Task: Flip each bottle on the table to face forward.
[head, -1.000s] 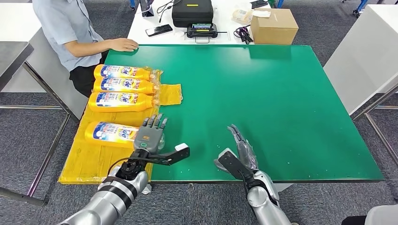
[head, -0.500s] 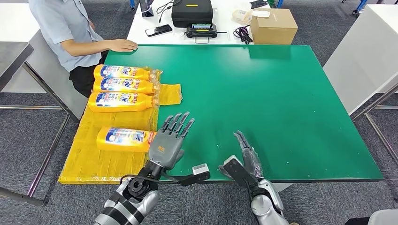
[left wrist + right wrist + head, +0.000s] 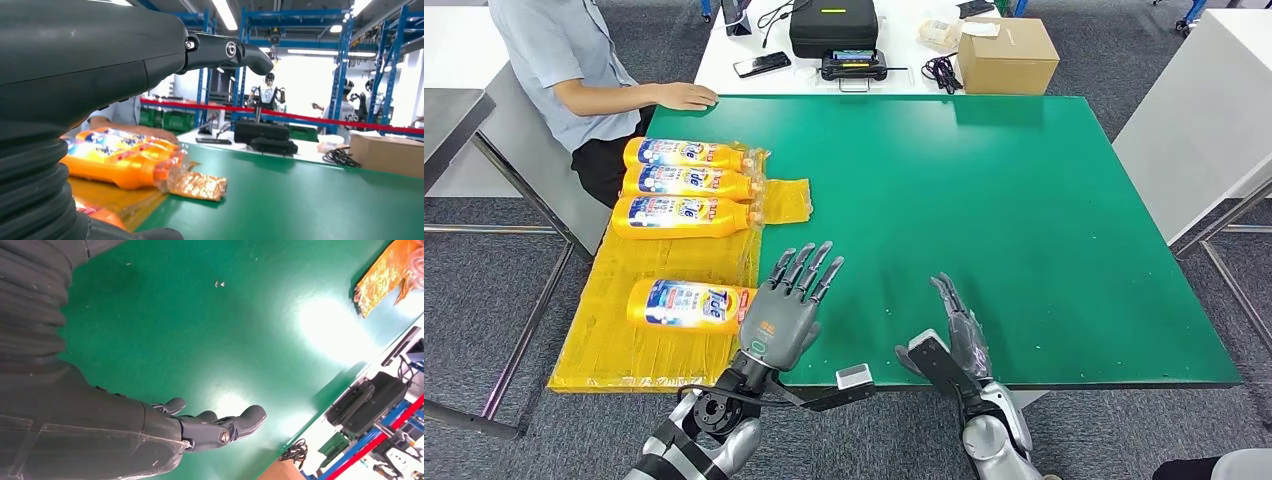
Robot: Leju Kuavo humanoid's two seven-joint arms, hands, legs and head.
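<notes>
Head view, nearest: left hand (image 3: 782, 312) up over the front edge of the desk (image 3: 1024, 220), fingers spread wide, nothing in it; palm side not seen, back of hand faces cam
Right hand: right hand (image 3: 959, 335) low at front edge, edge-on to cam, fingers straight and apart, holds nothing; right wrist view (image 3: 210, 427) agrees – fingers stretched over bare green, no contact w/ any item
Near bottle: near bottle (image 3: 689, 301) lies on its side on the yellow sheet (image 3: 624, 350), just beside left hand on its outer side, cap end toward hand; blue/white label up and readable, so prob. already front-facing
Gap: strip of bare yellow sheet between near bottle and the row behind
Far bottles: three bottles (image 3: 686, 186) side by side, touching or nearly, caps toward desk centre, all w/ printed label up; left wrist view shows orange bottle bodies (image 3: 125, 160) w/ clear wrap at the cap end
Progress: all 4 show the front label → judged done or v. near done; can't confirm near one is squared up w/ the row, it sits apart and a bit angled
Left to do: poss. tidy near bottle into line, otherwise nothing obvious; both hands free
Behind: person (image 3: 574, 70) seated at far left corner, hand resting on desk edge; black case (image 3: 834, 28) and cardboard box (image 3: 1007, 55) on the white table beyond
</notes>
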